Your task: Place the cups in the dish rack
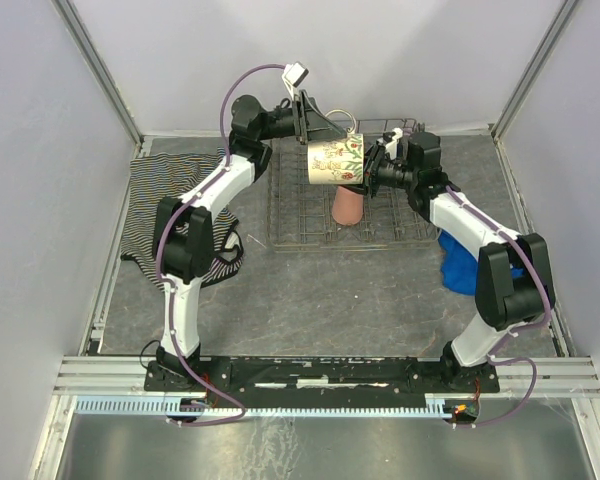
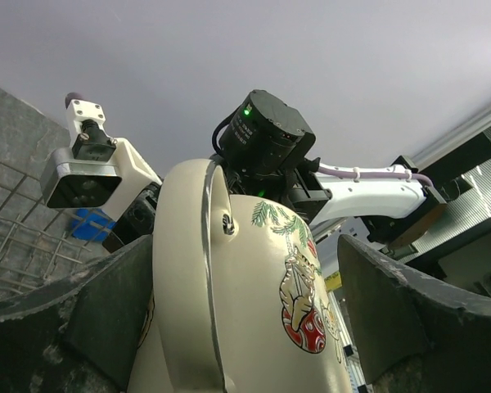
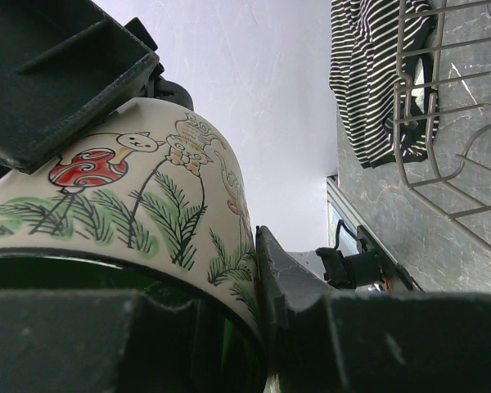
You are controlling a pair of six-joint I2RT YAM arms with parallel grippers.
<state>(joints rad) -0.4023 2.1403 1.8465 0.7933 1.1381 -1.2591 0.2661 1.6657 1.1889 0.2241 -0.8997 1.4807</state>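
Floral mug (image 1: 336, 160): on its side in the air above the dish rack (image 1: 290, 215), not yet set down. The right gripper (image 1: 372, 168) is clenched on its rim, one finger inside the green interior. The left gripper (image 1: 310, 135) stands wide, its fingers straddling the mug body with a gap showing on one side. A pink tumbler (image 1: 347, 205) stands in the rack directly below. The black mug and the glass cannot be made out. Judgement: one cup loaded, one in hand, two unaccounted for.

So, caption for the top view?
Right gripper holds cream floral mug above grey wire dish rack; open left gripper straddles it.
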